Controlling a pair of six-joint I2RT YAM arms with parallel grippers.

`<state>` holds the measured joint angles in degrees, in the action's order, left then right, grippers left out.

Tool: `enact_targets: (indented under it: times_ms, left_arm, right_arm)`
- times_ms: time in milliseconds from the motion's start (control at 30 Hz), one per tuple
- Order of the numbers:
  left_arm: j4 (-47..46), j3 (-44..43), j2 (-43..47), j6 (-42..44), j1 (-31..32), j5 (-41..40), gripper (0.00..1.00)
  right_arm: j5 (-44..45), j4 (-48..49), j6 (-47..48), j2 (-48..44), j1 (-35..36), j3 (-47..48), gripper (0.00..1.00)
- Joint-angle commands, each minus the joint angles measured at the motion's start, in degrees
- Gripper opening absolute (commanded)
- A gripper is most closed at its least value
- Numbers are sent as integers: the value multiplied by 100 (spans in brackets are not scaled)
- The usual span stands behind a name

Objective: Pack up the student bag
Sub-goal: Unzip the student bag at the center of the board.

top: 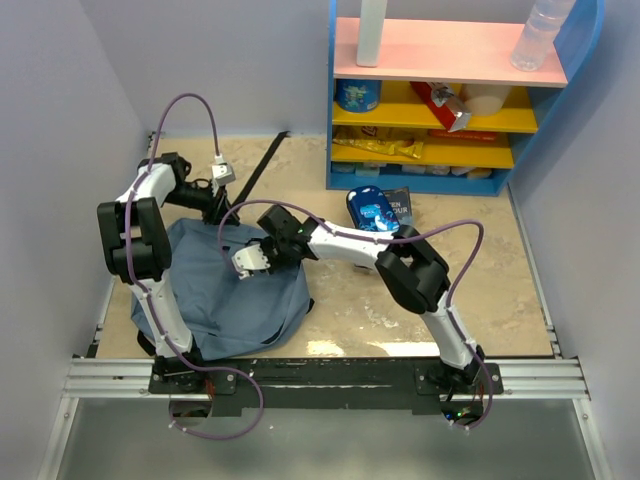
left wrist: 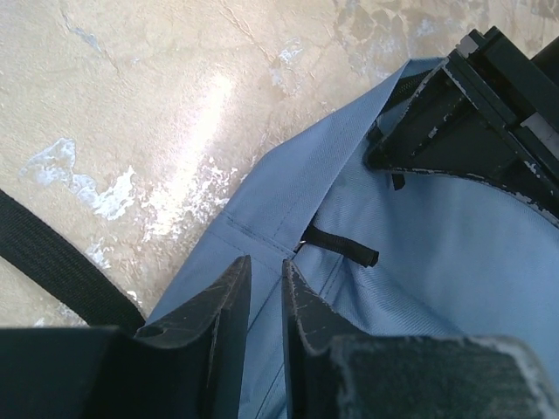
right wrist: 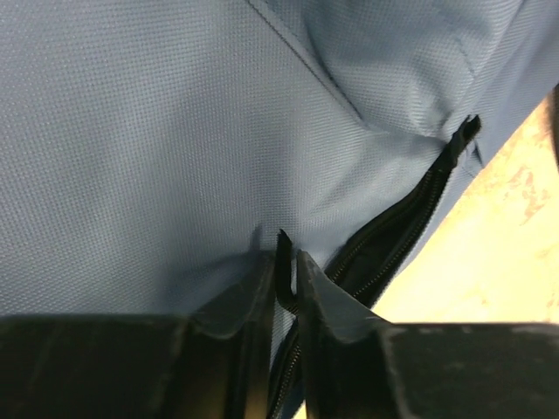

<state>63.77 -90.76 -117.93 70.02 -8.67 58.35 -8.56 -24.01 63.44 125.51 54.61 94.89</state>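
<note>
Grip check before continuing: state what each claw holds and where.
Left claw holds nothing, part open above the student bag; right claw pinches its black zipper pull.

The bag (top: 235,300) fills the counter's (top: 480,290) near left corner, and the right arm (top: 350,243) reaches across the middle to it. A black strap (top: 258,170) trails toward the far edge. A shelf (top: 440,50) blocks the far right corner, with a blue pencil case and a dark packet (top: 402,205) just before it. The near right stretch leaves room for a pincer to pass.
</note>
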Motion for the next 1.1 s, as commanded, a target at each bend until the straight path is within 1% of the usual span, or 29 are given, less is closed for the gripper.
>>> enact_targets:
  times_ms: [0, 133, 233, 267, 333, 367, 400, 467, 500, 533, 567, 667, 800, 867, 900, 1067]
  left_arm:
    - [-180, 120, 341, -32, -47, 230, 25]
    - [-216, 155, 402, -58, -48, 230, 25]
    - [-251, 164, 455, -85, -47, 300, 25]
    - [-277, 181, 490, -111, -39, 309, 25]
    - [-321, 199, 525, -208, -12, 326, 25]
    - [-312, 199, 569, -208, 14, 326, 25]
    - [-304, 199, 595, -191, 66, 300, 25]
    - [-198, 225, 674, 10, 128, 256, 30]
    - [-137, 234, 692, 142, 189, 256, 32]
    - [-15, 226, 692, 248, 225, 247, 36]
    - [13, 226, 658, 371, 269, 247, 39]
    - [153, 138, 517, 582, 462, 151, 44]
    - [364, 6, 289, 715, 786, 37, 48]
    - [382, -20, 218, 715, 823, 45, 48]
    - [347, -47, 200, 689, 1005, 63, 49]
    - [338, -371, 33, 706, 1139, 414, 50]
  right_arm:
    - [-93, -446, -322, 237, 32, 108, 17]
    - [-172, -684, -490, 386, 32, 345, 17]
    - [-295, -605, -640, 264, 41, 311, 6]
    - [-304, -561, -701, 211, 24, 285, 0]
    - [-217, -132, -955, -96, 15, 14, 0]
    - [-251, 287, -1174, -263, -29, -110, 0]
    - [-434, 492, -1315, -421, -82, -242, 0]
    - [-865, 1000, -1614, -887, -318, -541, 0]
    - [-1058, 1169, -1955, -1019, -424, -646, 0]
    - [-1417, 1345, -2080, -1307, -512, -856, 0]
    - [-1560, 1677, -2194, -1432, -678, -980, 0]
    - [-2078, 2240, -2572, -1783, -908, -1359, 0]
    - [-2370, 2523, -2670, -1899, -1014, -1509, 0]
    - [-2466, 2585, -2714, -1899, -1014, -1509, 0]
    - [-2510, 2603, -2740, -1882, -1031, -1491, 0]
    - [-2695, 2752, -2863, -1873, -1049, -1535, 0]
